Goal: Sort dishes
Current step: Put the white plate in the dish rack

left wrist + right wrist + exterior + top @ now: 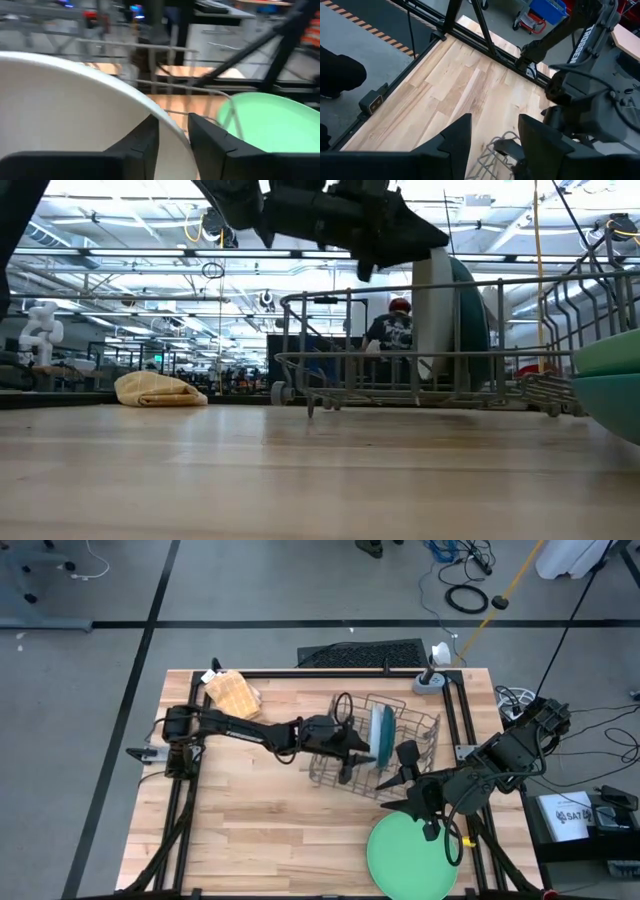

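Observation:
A wire rack stands mid-table with two dishes upright in it: a pale white plate and a dark teal plate behind it. My left gripper reaches in from the table's left and is shut on the white plate. A large light green plate lies flat on the table near the front edge, right of centre. My right gripper hangs open between the rack and the green plate, holding nothing. My left gripper pinches the white plate's rim between its two fingers, one finger on each face. The fingers come nearly level from the table's left, at the plate's upper edge. The plate stands upright in the rack.
A tan waffle cloth lies at the table's far left corner. The rack's wires close in around the held plate. A black frame runs along the table's edges. Bare wood spreads over the near left.

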You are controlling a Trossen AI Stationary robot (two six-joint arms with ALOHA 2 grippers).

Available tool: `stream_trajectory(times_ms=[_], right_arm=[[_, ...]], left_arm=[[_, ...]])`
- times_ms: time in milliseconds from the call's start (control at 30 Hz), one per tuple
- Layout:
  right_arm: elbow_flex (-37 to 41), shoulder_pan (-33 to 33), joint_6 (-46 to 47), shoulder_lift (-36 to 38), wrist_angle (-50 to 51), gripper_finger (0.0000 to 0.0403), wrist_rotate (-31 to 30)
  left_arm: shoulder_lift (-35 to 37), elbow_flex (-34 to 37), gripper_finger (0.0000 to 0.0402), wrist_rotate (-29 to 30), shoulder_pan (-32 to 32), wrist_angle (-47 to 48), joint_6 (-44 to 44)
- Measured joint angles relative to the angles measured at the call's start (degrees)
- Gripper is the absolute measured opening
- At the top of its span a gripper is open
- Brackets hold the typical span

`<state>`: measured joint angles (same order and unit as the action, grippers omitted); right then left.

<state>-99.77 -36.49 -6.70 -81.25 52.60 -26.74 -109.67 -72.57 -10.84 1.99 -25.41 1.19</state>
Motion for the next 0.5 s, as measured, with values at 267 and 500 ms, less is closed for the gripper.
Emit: stream_trajectory(times_ms=[267, 500], right_arm=[[0.0, -0.4, 0.4, 0.0, 0.0, 0.0155, 0.0], [0.0, -1.7, 0.5, 0.0, 0.0, 0.0155, -0.1]], left_arm=[[-3.2, 0.0, 0.0153, -0.9, 0.9, -4.7, 4.3], [-3.5, 0.0, 0.0108, -1.0, 0.7, -6.9, 4.3]])
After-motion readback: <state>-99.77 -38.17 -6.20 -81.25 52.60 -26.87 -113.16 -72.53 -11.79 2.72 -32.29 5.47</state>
